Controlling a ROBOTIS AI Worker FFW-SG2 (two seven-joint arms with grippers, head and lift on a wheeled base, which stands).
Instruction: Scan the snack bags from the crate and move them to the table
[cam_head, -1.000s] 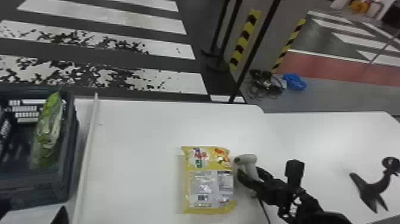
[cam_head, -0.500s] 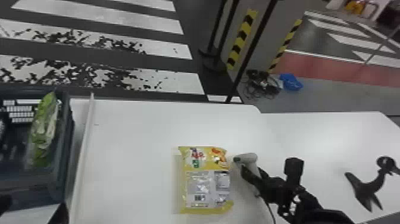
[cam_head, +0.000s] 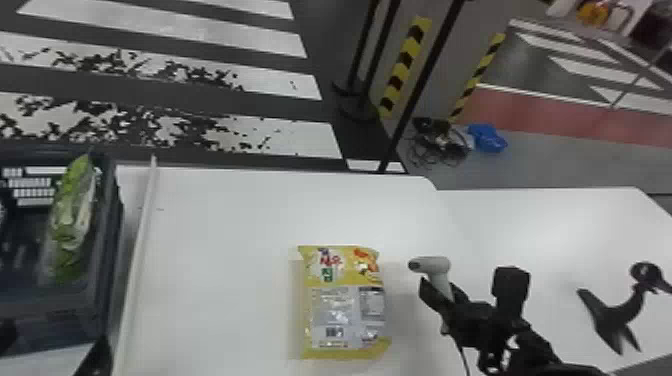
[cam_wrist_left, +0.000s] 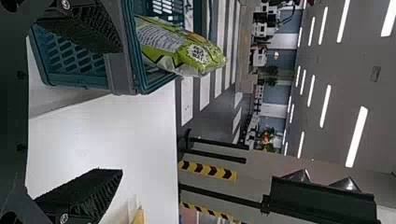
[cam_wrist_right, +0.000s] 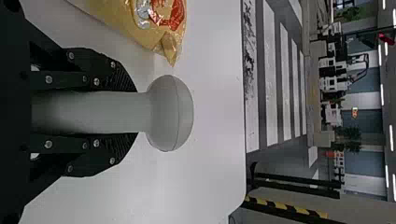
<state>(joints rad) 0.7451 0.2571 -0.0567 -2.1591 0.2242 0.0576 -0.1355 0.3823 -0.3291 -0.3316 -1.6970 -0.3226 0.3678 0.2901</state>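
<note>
At the far left, the green snack bag (cam_wrist_left: 175, 49) pokes above the rim of the crate (cam_head: 113, 250), with the left pincer (cam_wrist_left: 122, 111) close by, spread wide. Scanning the yellow bag looks like the step in hand: aim the scanner squarely at the barcode. Mid-tabletop (cam_head: 225, 225), the yellow snack bag (cam_head: 345, 305) lies barcode (cam_head: 334, 331) up. Rightward, the right pincer (cam_wrist_right: 137, 112) grips the scanner (cam_head: 437, 267).
</note>
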